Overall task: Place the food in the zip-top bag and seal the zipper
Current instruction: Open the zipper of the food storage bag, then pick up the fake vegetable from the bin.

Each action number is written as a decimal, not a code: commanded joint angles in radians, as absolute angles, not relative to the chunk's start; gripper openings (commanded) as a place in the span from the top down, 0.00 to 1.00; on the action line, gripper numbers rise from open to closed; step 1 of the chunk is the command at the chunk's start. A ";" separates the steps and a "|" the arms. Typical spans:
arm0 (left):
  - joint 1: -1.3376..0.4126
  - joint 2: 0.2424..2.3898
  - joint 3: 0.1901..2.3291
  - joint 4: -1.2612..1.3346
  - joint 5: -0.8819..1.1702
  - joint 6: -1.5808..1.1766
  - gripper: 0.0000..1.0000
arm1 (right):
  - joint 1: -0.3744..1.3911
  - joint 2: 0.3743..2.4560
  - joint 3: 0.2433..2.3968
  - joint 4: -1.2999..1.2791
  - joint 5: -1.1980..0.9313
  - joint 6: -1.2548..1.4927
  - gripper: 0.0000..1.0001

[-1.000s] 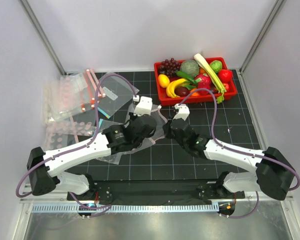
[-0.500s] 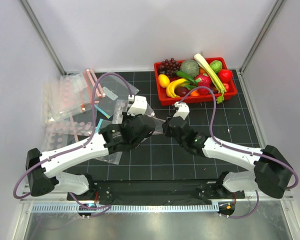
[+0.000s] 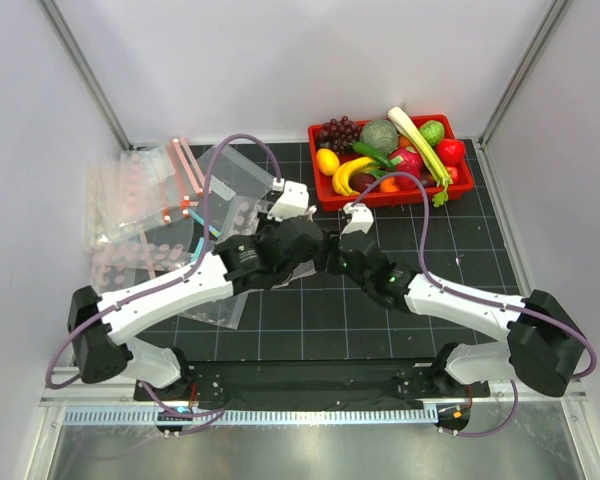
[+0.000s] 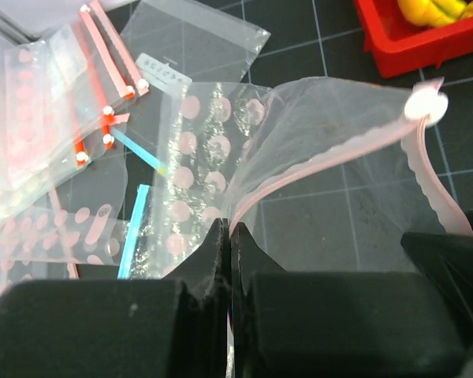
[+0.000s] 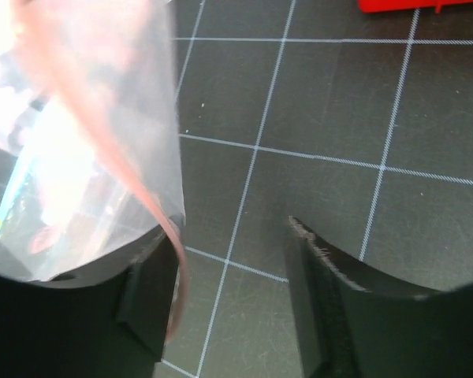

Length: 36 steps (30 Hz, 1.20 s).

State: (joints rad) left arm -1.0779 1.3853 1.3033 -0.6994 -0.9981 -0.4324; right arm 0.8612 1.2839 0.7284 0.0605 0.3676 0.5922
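Note:
The zip-top bag hangs clear and slack over the black mat. My left gripper is shut on its mouth edge, pinching the pinkish zipper. A white end tab sits at the strip's far corner. My right gripper is open just right of the bag. The zipper rests against its left finger, and nothing is between the jaws. The food lies in the red tray: celery stalk, lemon, red apple and dark green vegetable.
A banana and purple grapes share the tray. A pile of other clear bags with red and blue strips lies at the left. Both wrists meet near the mat's middle, just in front of the tray.
My right gripper has opened and let go of the bag's strip. My left gripper, still pinching the bag, has moved a little farther away.

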 commanded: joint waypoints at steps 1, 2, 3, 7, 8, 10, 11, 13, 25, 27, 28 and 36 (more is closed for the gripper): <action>-1.000 1.440 1.316 -0.650 -0.907 -0.408 1.00 | 0.856 1.238 0.721 0.124 0.334 0.552 0.38; -0.986 1.469 1.313 -0.644 -0.893 -0.411 1.00 | 0.856 1.236 0.719 0.127 0.331 0.549 0.36; -0.979 1.480 1.312 -0.638 -0.875 -0.411 1.00 | 0.856 1.235 0.719 0.127 0.331 0.549 0.34; -0.954 1.534 1.313 -0.621 -0.864 -0.410 1.00 | 0.856 1.243 0.726 0.127 0.325 0.538 0.20; -0.948 1.551 1.318 -0.621 -0.864 -0.410 1.00 | 0.856 1.239 0.726 0.129 0.321 0.531 0.18; -0.940 1.557 1.318 -0.624 -0.861 -0.411 1.00 | 0.856 1.217 0.719 0.132 0.324 0.525 0.18; -0.939 1.559 1.318 -0.623 -0.859 -0.413 1.00 | 0.856 1.206 0.715 0.135 0.330 0.519 0.17; -0.927 1.555 1.313 -0.623 -0.856 -0.416 1.00 | 0.856 1.151 0.690 0.150 0.340 0.508 0.17; -0.916 1.520 1.285 -0.595 -0.870 -0.420 1.00 | 0.662 1.012 0.716 0.059 0.493 0.523 0.19; -0.917 1.506 1.276 -0.594 -0.870 -0.417 1.00 | 0.550 1.060 0.796 -0.023 0.424 0.561 0.22; -0.916 1.502 1.275 -0.589 -0.862 -0.414 1.00 | 0.450 1.115 0.820 -0.031 0.390 0.574 0.23; -0.916 1.468 1.273 -0.597 -0.822 -0.417 1.00 | 0.295 1.466 1.132 -0.077 0.456 0.448 0.28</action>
